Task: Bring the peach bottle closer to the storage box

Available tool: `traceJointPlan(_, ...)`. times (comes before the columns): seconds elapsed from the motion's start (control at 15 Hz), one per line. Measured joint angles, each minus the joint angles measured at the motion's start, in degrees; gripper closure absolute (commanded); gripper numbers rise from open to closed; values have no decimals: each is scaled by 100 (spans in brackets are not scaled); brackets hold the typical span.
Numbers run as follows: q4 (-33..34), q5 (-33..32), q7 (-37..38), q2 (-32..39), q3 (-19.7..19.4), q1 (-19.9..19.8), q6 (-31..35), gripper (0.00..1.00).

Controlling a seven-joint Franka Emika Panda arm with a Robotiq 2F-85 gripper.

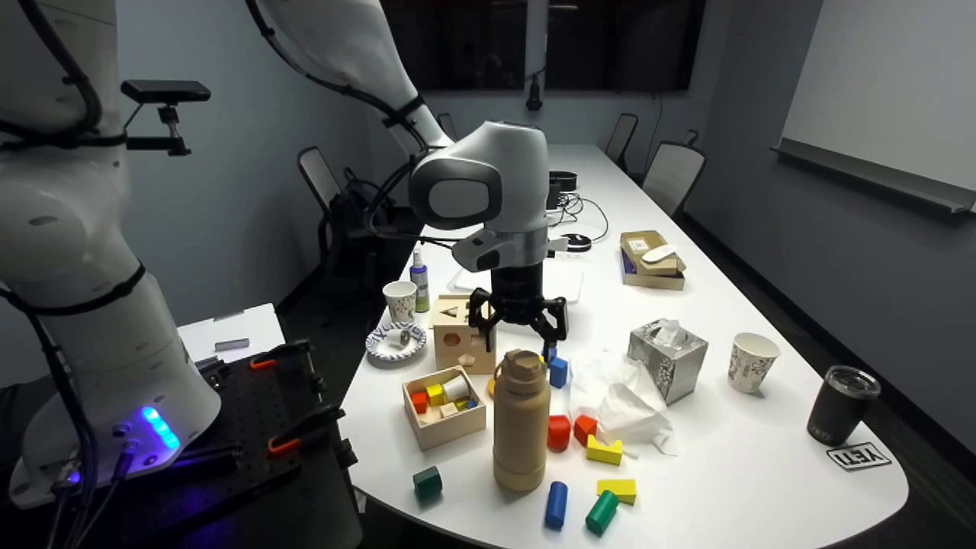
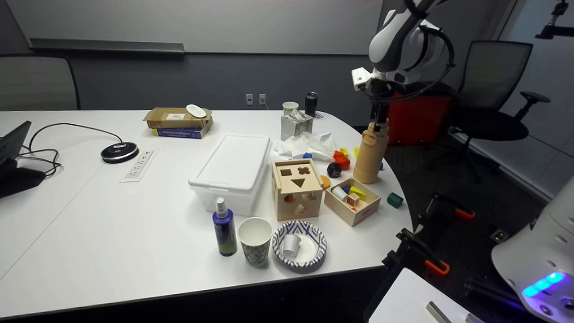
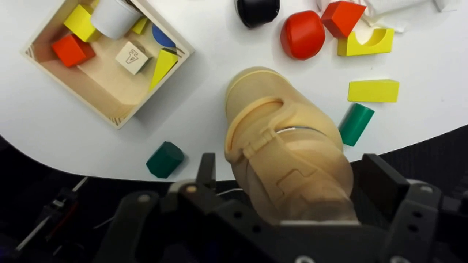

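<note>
Peach bottle (image 1: 521, 431) upright near the worktop's (image 1: 732, 488) edge; tool (image 3: 291, 164) wide at bottle top; storage box (image 2: 233, 161) whole in an exterior view only.

Wrist view close over bottle (image 3: 289, 146)

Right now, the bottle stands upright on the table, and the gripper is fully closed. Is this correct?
Not quite: the gripper is open, not closed. The wrist view shows its fingers spread wide apart. The rest is right: the bottle stands upright on the table.
</note>
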Motion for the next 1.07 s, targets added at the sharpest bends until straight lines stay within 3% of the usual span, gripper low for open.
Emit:
traceJointPlan(0.27, -1, -75, -444, -206, 31, -114, -3, 0)
traceJointPlan(0.67, -34, -82, -1987, -332, 252, -383, -5, 0)
traceJointPlan(1.07, -63, -68, -2814, -225, 346, -454, -40, 0)
